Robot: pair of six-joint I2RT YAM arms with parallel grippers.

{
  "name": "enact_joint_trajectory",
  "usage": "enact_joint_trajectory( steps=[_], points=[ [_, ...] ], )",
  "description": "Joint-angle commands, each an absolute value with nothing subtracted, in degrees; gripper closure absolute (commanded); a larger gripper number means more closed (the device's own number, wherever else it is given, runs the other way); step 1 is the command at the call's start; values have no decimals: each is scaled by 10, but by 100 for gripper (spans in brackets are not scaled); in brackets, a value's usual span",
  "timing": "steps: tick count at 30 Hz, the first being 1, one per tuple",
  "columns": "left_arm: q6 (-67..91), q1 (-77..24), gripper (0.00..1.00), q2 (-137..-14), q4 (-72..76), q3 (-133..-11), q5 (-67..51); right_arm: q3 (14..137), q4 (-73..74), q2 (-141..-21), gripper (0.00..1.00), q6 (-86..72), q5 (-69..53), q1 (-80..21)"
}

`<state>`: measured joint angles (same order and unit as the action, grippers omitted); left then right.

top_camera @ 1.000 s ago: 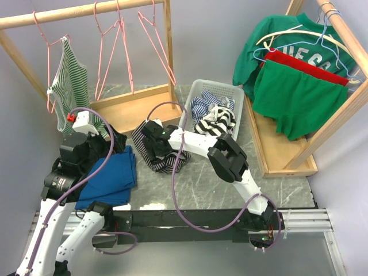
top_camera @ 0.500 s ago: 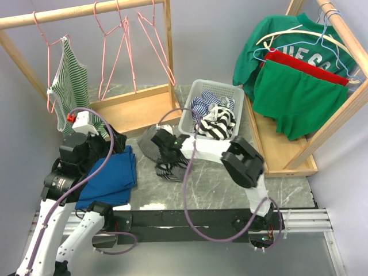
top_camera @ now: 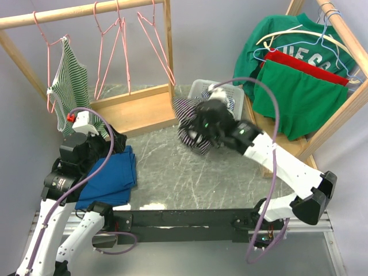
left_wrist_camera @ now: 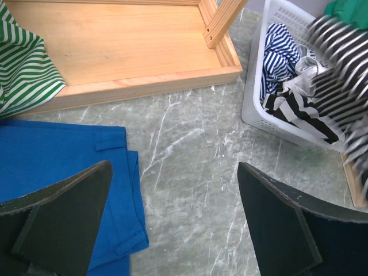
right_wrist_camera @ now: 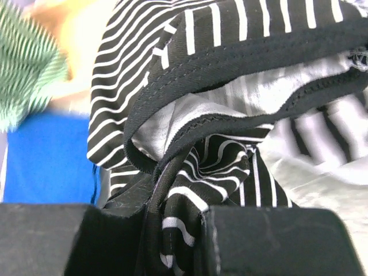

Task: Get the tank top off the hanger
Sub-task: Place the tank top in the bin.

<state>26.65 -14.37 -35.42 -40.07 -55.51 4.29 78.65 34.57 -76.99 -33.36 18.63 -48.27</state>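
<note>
Between the R gripper (right_wrist_camera: 172,244) fingers a black-white striped top (right_wrist_camera: 190,161) is sitting clamped, bunched and hanging down, just beside the basket (top_camera: 231,90). To do this step well, I think the arm should be holding the cloth high, so no tail is catching the rim, then letting go over the basket's middle, w/o dragging. L gripper (left_wrist_camera: 172,215) is hovering w/ jaws wide apart near the blue cloth (left_wrist_camera: 57,161), holding nothing. Green tank top (top_camera: 69,77) is hanging on its pink hanger (top_camera: 40,29), close beside the L gripper, not yet removed.
</note>
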Motion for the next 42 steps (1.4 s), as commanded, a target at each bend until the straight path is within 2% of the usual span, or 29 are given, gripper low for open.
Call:
enact_joint_trajectory(
  steps=[1,6,13,16,27,32,40,42],
  points=[
    [265,-142,3,-359,-371,-554,31,855,396,-791,100,-314,207,-394],
    [265,-142,4,-363,-368,-563,40,942,396,-867,100,-273,186,-329],
    [260,-142,4,-372,-366,-569,36,1147,452,-1085,100,-250,151,-251],
    [257,-142,4,-374,-369,-570,39,1181,453,-1143,100,-256,153,-234],
    [248,-142,4,-384,-366,-570,47,1150,412,-1215,100,-287,147,-185],
    [249,-142,4,-386,-367,-573,43,1137,411,-1240,86,-285,122,-161],
    [253,-142,4,-389,-374,-583,39,1197,471,-1298,78,-256,106,-150],
    [252,-142,4,-389,-381,-589,40,1166,455,-1279,73,-252,101,-151]
  ],
)
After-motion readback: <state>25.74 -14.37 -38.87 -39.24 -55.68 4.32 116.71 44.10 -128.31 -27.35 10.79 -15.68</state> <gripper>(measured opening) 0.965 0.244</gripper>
